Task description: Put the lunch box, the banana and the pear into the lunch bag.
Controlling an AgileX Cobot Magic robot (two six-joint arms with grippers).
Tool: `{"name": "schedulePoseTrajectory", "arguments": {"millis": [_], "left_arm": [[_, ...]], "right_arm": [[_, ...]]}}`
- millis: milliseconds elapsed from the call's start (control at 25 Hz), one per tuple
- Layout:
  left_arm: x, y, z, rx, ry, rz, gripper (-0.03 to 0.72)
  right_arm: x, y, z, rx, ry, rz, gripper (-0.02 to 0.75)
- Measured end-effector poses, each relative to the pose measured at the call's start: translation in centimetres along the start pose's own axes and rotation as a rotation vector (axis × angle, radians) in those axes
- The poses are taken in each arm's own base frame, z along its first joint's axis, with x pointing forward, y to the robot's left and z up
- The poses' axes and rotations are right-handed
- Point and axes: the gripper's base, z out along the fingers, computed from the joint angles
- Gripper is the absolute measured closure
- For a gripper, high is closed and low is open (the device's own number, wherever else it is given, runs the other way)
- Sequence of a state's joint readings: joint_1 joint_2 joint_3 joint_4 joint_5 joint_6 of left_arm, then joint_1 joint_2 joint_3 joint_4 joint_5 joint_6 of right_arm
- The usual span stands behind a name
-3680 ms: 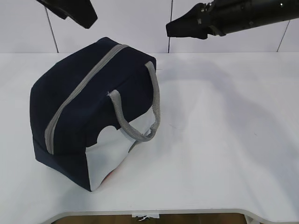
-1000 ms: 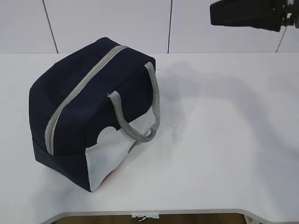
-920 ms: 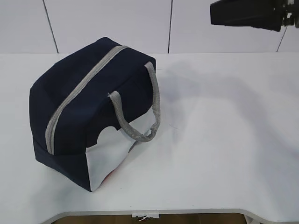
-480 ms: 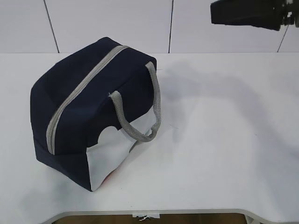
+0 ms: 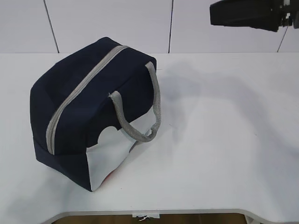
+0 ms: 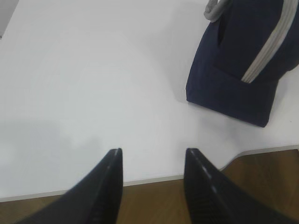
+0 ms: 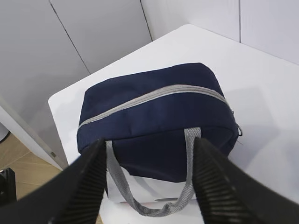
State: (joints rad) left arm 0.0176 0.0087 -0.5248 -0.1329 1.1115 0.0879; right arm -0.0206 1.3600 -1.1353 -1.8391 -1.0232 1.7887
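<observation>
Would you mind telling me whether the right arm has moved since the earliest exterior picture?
Yes. The right gripper has drawn back rightward, away from the wall seam above the lunch bag, toward the view's top right corner.

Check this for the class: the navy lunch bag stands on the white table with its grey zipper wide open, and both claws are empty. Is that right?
Not quite. The lunch bag has its grey zipper closed along the whole top, as the right wrist view shows. The rest holds: it stands on the white table, and the left claw and right claw are empty.
</observation>
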Motion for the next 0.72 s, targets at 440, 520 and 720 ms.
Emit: {"name": "schedulePoseTrajectory", "arguments": {"millis": [440,520,720], "left_arm": [[0.0,0.0,0.0,0.0,0.0,0.0,0.391],[0.0,0.0,0.0,0.0,0.0,0.0,0.391],[0.0,-0.01,0.0,0.001,0.0,0.0,0.405]], "right_arm": [[0.0,-0.02,0.0,0.002,0.0,0.0,0.283],[-0.01,-0.04,0.0,0.004,-0.001,0.0,0.283],[-0.08,-0.35,-0.01,0.039,-0.009,0.0,0.283]]}}
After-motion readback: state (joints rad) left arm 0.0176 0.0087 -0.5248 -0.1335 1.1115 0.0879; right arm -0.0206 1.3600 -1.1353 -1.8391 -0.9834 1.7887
